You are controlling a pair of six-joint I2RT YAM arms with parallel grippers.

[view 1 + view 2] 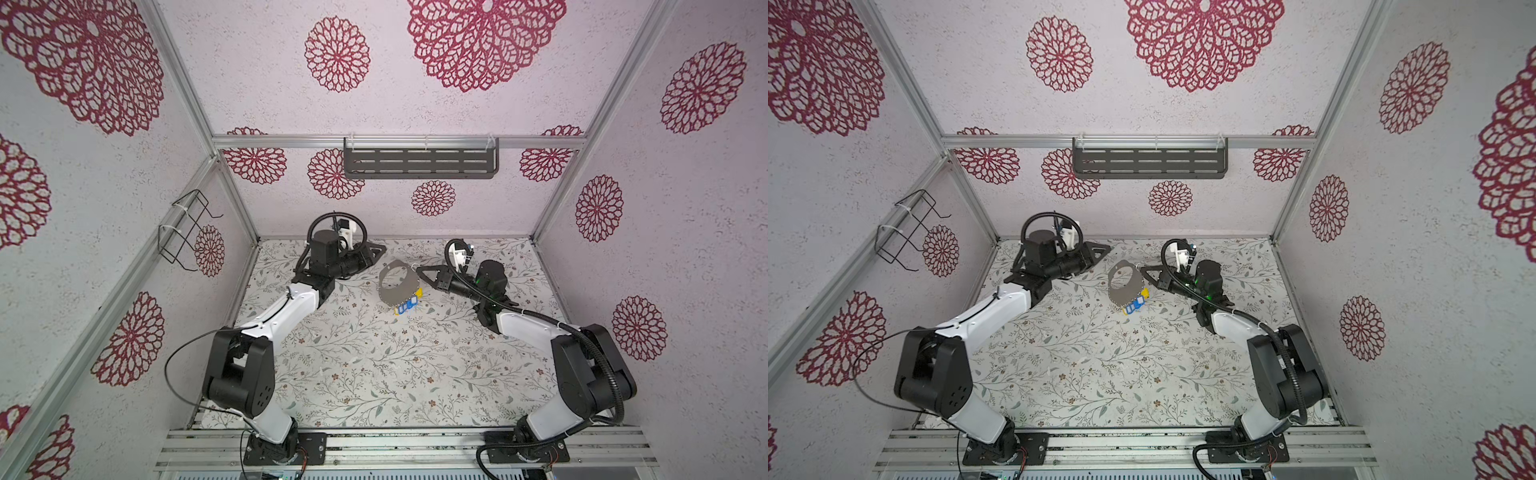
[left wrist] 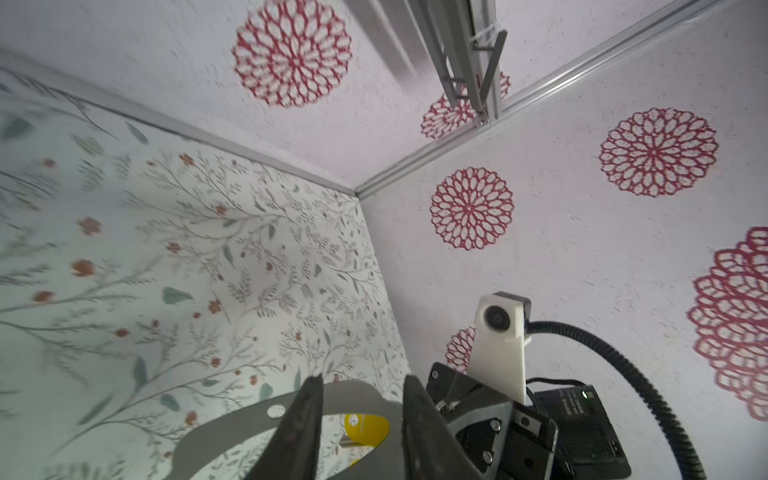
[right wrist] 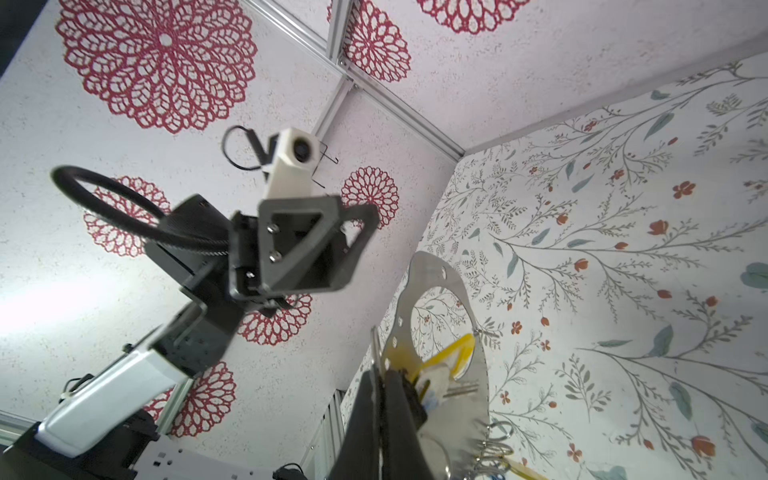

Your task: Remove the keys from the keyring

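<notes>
The keyring (image 1: 400, 296) (image 1: 1128, 297) is a flat grey ring, held tilted above the floral table in both top views. Blue and yellow keys (image 1: 407, 306) (image 1: 1136, 306) hang in a bunch from its lower edge. My right gripper (image 1: 417, 270) (image 1: 1144, 271) (image 3: 380, 368) is shut on the ring's right edge. The right wrist view shows the keyring (image 3: 478, 374), a yellow key (image 3: 455, 353) and small metal loops (image 3: 494, 449). My left gripper (image 1: 381, 249) (image 1: 1107, 249) (image 2: 361, 380) is open, just left of the ring and apart from it. The keyring (image 2: 357, 395) and a yellow key (image 2: 368, 428) lie beyond its fingers.
A black slotted shelf (image 1: 419, 162) hangs on the back wall. A black wire rack (image 1: 187, 228) is fixed to the left wall. Aluminium rails (image 1: 395, 444) run along the front edge at the arm bases. Patterned walls enclose the table on three sides.
</notes>
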